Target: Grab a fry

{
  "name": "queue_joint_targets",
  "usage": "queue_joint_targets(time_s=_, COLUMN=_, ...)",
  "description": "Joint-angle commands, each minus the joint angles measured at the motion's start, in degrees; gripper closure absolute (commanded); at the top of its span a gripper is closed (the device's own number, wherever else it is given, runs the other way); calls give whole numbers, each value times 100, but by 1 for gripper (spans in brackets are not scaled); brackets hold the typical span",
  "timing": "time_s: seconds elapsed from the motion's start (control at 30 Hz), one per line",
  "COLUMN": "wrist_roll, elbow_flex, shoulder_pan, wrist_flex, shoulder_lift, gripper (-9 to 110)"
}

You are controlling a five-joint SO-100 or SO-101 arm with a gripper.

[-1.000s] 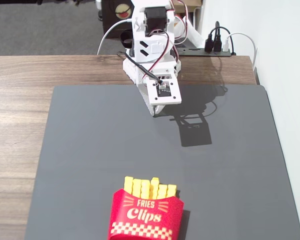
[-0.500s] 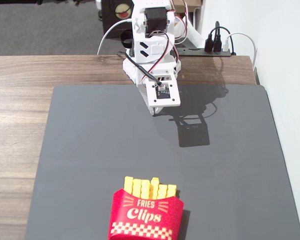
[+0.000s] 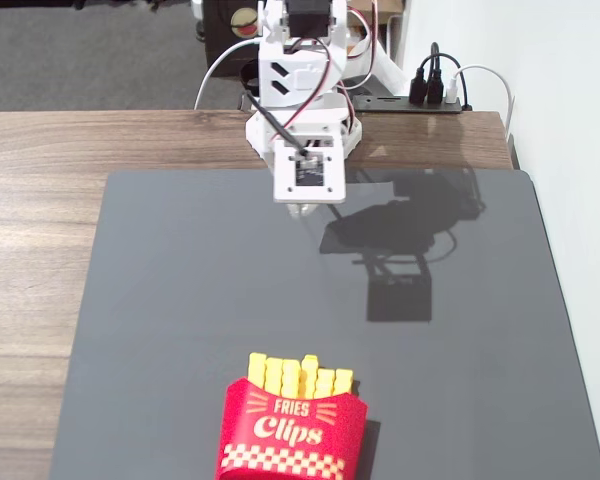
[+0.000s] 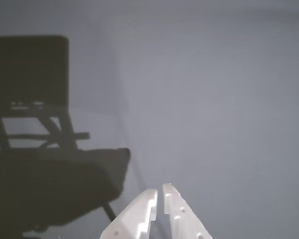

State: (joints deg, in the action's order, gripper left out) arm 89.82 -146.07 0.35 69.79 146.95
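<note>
Carton: a red carton (image 3: 292, 432) printed "Fries Clips" lies at the near edge of the fixed view, a little left of centre, on the grey mat (image 3: 180, 300).
Fry: several yellow sticks poke out of the carton's far rim in a row; one fry (image 3: 309, 375) near the middle stands slightly higher than its neighbours. All are seated in the carton.
Mat: a dark grey sheet covering most of the wooden tabletop (image 3: 40, 180), which shows bare along the left and far sides.
Arm: white, mounted at the far edge of the mat, folded over its own base.
Tool: the tool (image 3: 302, 210) hangs near the far edge of the mat, well apart from the carton; in the wrist view the tool (image 4: 159, 192) shows two white fingertips pressed nearly together, with only a thin slit between them and nothing in it.
Shadow: the arm's dark shadow (image 3: 400, 240) falls on the mat to the right of the tool.
Cables: black plugs (image 3: 430, 88) sit at the far right, past the tabletop.
</note>
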Motion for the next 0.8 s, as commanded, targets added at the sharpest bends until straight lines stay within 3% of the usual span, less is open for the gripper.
queue_joint_targets(time_s=0.0, wrist_roll=62, elbow_flex=826, shoulder_pan=105, wrist_flex=-9, shoulder_lift=-554, gripper=100)
queue_joint_targets(time_s=0.1, wrist_roll=167, elbow_flex=1459, shoulder_pan=202, wrist_flex=18, shoulder_lift=-1099, gripper=100)
queue_joint_targets(time_s=0.43, wrist_roll=642, elbow_flex=3155, shoulder_pan=396, wrist_flex=-35, shoulder_lift=-2997, gripper=81)
queue_joint_targets(time_s=0.77, wrist_roll=738, elbow_flex=4201, shoulder_pan=422, wrist_flex=-510, shoulder_lift=-4843, gripper=79)
